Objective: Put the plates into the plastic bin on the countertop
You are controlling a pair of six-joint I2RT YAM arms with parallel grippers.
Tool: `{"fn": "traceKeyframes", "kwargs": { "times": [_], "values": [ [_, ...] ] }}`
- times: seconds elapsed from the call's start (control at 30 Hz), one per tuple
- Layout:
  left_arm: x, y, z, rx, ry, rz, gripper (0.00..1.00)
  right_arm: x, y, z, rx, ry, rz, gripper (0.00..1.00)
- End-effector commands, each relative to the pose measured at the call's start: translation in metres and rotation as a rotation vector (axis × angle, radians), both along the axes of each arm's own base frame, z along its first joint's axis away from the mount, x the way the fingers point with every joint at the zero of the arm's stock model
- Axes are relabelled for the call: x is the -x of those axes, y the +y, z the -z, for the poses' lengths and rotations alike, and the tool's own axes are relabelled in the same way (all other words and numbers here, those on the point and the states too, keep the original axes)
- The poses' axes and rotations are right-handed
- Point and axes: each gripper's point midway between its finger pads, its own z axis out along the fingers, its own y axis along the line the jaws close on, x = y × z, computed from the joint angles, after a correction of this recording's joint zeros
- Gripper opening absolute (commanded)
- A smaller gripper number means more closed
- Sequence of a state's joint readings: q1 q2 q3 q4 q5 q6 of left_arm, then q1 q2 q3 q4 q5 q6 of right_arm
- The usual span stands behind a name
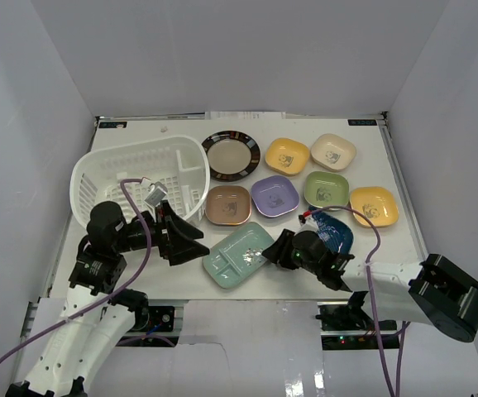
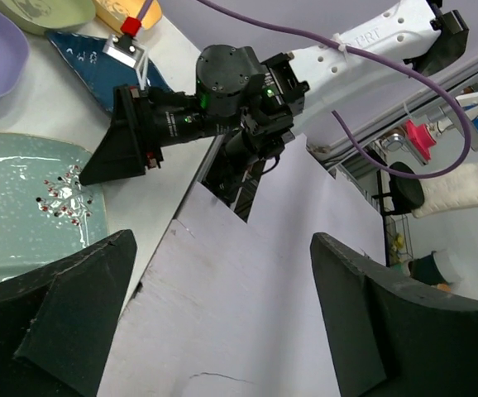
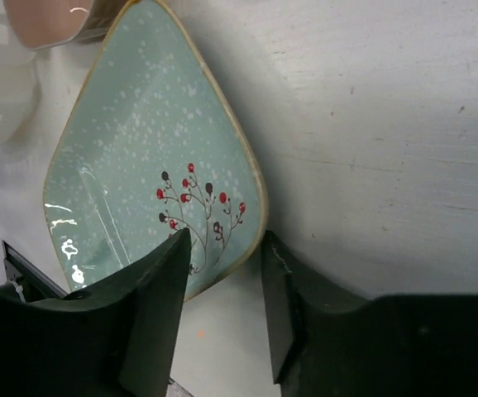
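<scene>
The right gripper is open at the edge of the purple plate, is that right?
No, wrong dish. The right gripper is open at the edge of the mint divided tray; the right wrist view shows it.

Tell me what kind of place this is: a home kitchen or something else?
Most likely a robotics lab test cell, not a kitchen. A white table is boxed in by pale walls, two robot arms stand at its near edge, and small dishes lie in rows beside a white plastic basket.
</scene>
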State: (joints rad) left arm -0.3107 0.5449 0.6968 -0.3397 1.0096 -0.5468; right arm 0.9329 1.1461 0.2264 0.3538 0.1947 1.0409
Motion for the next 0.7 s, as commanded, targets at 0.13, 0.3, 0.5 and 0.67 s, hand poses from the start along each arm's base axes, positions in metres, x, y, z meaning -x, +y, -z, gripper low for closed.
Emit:
{"fn": "traceKeyframes", "kwargs": {
  "times": [0.13,0.3,0.5,0.67],
  "values": [
    [0.008,-0.003,-0.003,-0.006,0.039,0.065,0.79,-0.009,-0.006,0.005,-0.011,-0.007,0.091,0.24],
    [0.001,-0.006,0.002,-0.020,0.092,0.070,0.69,-0.006,-0.015,-0.004,-0.047,-0.051,0.099,0.08],
    [-0.005,-0.016,0.014,-0.071,0.123,0.039,0.68,-0.005,-0.009,-0.068,-0.171,-0.181,0.040,0.08],
    [-0.014,-0.027,0.047,-0.245,0.138,-0.095,0.75,-0.013,-0.012,-0.132,-0.232,-0.275,0.012,0.08]
  ]
}}
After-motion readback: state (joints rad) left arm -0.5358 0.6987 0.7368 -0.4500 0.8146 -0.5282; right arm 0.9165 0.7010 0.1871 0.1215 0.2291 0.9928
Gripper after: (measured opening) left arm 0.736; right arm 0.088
